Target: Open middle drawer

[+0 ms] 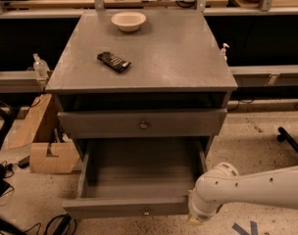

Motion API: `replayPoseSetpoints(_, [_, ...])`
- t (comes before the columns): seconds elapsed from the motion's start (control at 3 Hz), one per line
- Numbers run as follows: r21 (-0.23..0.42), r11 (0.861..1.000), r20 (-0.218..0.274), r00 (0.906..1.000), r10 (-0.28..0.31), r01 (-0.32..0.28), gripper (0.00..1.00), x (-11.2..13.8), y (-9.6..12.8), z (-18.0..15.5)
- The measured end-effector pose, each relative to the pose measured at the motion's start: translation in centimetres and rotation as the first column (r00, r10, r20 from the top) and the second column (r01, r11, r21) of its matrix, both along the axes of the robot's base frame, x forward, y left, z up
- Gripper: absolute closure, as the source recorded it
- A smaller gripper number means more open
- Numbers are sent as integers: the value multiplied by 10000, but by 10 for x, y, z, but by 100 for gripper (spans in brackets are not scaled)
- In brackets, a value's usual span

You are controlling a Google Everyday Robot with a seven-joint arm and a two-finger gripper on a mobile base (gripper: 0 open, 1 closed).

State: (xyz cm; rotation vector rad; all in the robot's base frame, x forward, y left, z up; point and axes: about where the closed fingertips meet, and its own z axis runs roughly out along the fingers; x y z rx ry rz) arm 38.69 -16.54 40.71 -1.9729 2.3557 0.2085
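The middle drawer [139, 205] is pulled far out of the grey cabinet, so its grey interior shows. A small round knob [146, 212] sits at the centre of its front. My gripper [194, 220] is at the right end of that drawer front, low in the camera view and mostly hidden under the white wrist [212, 192]. The white arm reaches in from the right. Above the open drawer, another grey drawer front [141, 124] with the same knob stands only a little out.
On the cabinet top [178, 58] lie a white bowl [128, 20] and a dark snack bar [113, 61]. Cardboard boxes [41, 141] stand on the floor to the left. Cables and a dark chair leg [2, 126] are at far left. A black bar [291, 141] lies on the floor at right.
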Motion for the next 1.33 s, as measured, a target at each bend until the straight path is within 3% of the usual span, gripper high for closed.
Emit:
replayPoseSetpoints(0.33, [0, 10000, 0, 10000, 0, 0, 88, 1, 0, 2])
replayPoseSetpoints(0.67, [0, 10000, 0, 10000, 0, 0, 100, 1, 0, 2])
replayPoseSetpoints(1.33, [0, 10000, 0, 10000, 0, 0, 100, 2, 1, 2])
